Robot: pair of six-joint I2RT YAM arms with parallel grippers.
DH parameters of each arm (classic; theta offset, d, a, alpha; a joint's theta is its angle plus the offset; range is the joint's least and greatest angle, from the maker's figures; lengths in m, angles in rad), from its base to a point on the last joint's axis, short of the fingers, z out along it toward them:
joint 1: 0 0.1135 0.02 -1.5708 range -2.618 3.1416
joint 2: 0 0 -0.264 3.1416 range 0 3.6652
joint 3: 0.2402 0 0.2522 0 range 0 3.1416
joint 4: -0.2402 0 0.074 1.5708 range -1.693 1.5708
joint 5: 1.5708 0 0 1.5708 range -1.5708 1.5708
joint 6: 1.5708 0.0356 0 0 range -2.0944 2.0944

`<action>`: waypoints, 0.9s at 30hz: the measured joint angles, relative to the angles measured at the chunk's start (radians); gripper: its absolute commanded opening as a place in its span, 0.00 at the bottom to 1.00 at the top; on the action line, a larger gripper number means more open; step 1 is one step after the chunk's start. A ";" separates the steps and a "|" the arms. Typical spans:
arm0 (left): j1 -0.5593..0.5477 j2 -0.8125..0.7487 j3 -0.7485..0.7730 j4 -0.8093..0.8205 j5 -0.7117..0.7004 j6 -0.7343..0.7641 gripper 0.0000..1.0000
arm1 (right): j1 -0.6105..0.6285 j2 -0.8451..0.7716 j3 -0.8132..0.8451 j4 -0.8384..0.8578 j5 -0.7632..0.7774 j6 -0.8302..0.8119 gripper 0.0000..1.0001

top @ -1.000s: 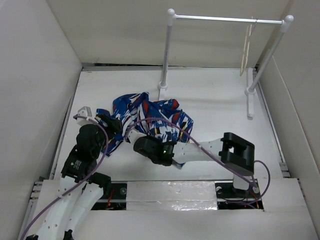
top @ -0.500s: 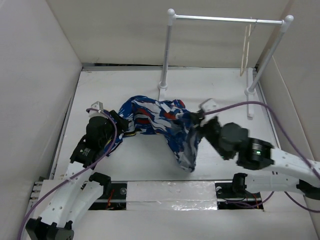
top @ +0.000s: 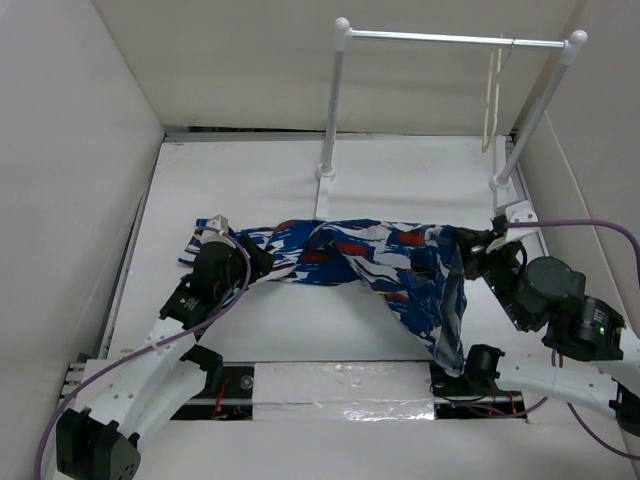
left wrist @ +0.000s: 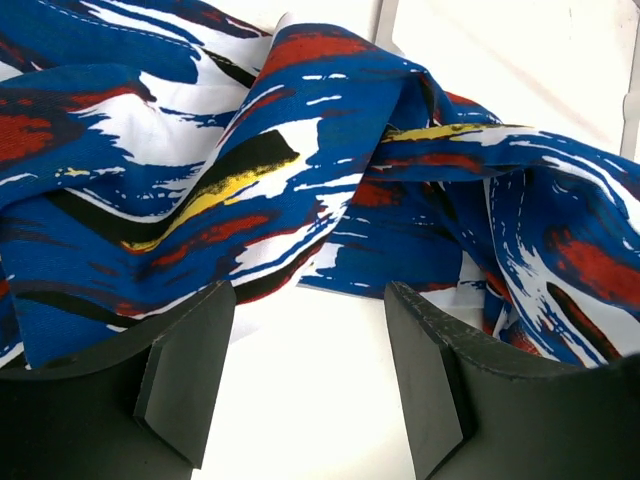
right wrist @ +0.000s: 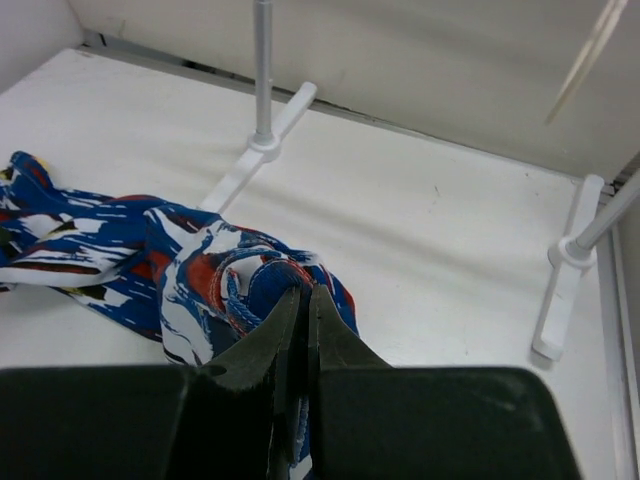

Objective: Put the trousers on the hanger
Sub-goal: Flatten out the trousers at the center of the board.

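**A:** What has changed with the trousers?

**B:** A second ago they were a bunched heap in front of the rack's left post. Now they are drawn out into a long band across the front of the rack. It runs from out beyond the left post to just before the right foot, and one end trails away from the rack toward the arms.

**A:** Who is pulling?

**B:** The right gripper. Its jaws are pressed together on a gathered fold of the cloth, and it has swung over close to the rack's right foot. The left gripper sits at the band's other end, out past the left post. Its jaws are spread wide, with cloth lying at their tips but not clamped.

**A:** And the hanger?

**B:** It hangs at the right end of the rack's rail, where it was, and it is bare.

**A:** Meaning?

**B:** I'd say the cloth is opened out enough to find an edge, but nothing is draped yet. The left gripper probably needs a hold before any lift toward the rail.
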 measured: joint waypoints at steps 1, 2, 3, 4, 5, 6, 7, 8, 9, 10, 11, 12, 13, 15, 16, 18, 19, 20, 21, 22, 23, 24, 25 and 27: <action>0.000 -0.002 0.000 0.000 -0.001 0.000 0.59 | -0.006 0.000 0.001 -0.015 0.006 0.011 0.00; 0.000 -0.002 0.000 0.000 -0.002 -0.001 0.59 | -0.008 0.000 0.002 -0.030 0.015 0.018 0.00; 0.000 -0.002 0.000 -0.001 -0.005 -0.002 0.59 | -0.008 -0.002 0.005 -0.047 0.029 0.028 0.00; 0.000 -0.003 -0.001 -0.003 -0.011 -0.006 0.59 | -0.008 -0.007 0.006 -0.061 0.042 0.039 0.00; 0.000 -0.010 -0.003 -0.003 -0.021 -0.014 0.60 | -0.008 -0.017 0.007 -0.080 0.056 0.049 0.00; 0.000 -0.024 -0.010 -0.006 -0.033 -0.023 0.61 | -0.008 -0.028 0.010 -0.100 0.073 0.060 0.00; 0.000 -0.048 -0.020 -0.010 -0.048 -0.036 0.63 | -0.008 -0.047 0.014 -0.120 0.090 0.068 0.00; 0.000 -0.079 -0.032 -0.018 -0.065 -0.048 0.64 | -0.008 -0.064 0.018 -0.134 0.103 0.075 0.00; 0.000 -0.113 -0.043 -0.031 -0.080 -0.064 0.64 | -0.008 -0.084 0.023 -0.149 0.118 0.082 0.00; 0.000 -0.144 -0.051 -0.042 -0.098 -0.079 0.65 | -0.008 -0.109 0.031 -0.165 0.134 0.088 0.00; 0.000 -0.169 -0.057 -0.055 -0.115 -0.093 0.68 | -0.008 -0.134 0.042 -0.179 0.148 0.093 0.00; 0.000 -0.185 -0.061 -0.063 -0.127 -0.105 0.69 | -0.008 -0.156 0.053 -0.189 0.159 0.097 0.00; 0.000 -0.198 -0.064 -0.071 -0.142 -0.118 0.69 | -0.008 -0.175 0.066 -0.201 0.169 0.101 0.00; 0.000 -0.196 -0.064 -0.077 -0.163 -0.138 0.70 | -0.008 -0.196 0.087 -0.219 0.186 0.108 0.00; 0.000 -0.180 -0.064 -0.077 -0.169 -0.146 0.70 | -0.008 -0.199 0.094 -0.227 0.193 0.112 0.00; 0.000 -0.134 -0.070 -0.079 -0.172 -0.160 0.70 | -0.008 -0.195 0.096 -0.243 0.204 0.119 0.00; 0.000 -0.117 -0.076 -0.080 -0.174 -0.169 0.70 | -0.008 -0.189 0.096 -0.252 0.207 0.120 0.00; 0.000 -0.110 -0.087 -0.081 -0.176 -0.178 0.70 | -0.008 -0.180 0.096 -0.260 0.210 0.122 0.00; 0.000 -0.105 -0.100 -0.087 -0.178 -0.185 0.70 | -0.008 -0.172 0.096 -0.265 0.212 0.124 0.00; 0.000 -0.111 -0.118 -0.098 -0.186 -0.195 0.71 | -0.008 -0.163 0.096 -0.270 0.214 0.126 0.00; 0.000 -0.127 -0.134 -0.111 -0.194 -0.207 0.71 | -0.008 -0.154 0.095 -0.274 0.214 0.127 0.00; 0.000 -0.148 -0.145 -0.126 -0.203 -0.220 0.72 | -0.008 -0.149 0.095 -0.276 0.215 0.127 0.00; 0.000 -0.168 -0.152 -0.138 -0.212 -0.231 0.72 | -0.008 -0.146 0.095 -0.278 0.214 0.127 0.00; 0.000 -0.190 -0.156 -0.150 -0.232 -0.251 0.72 | -0.008 -0.145 0.095 -0.280 0.214 0.127 0.00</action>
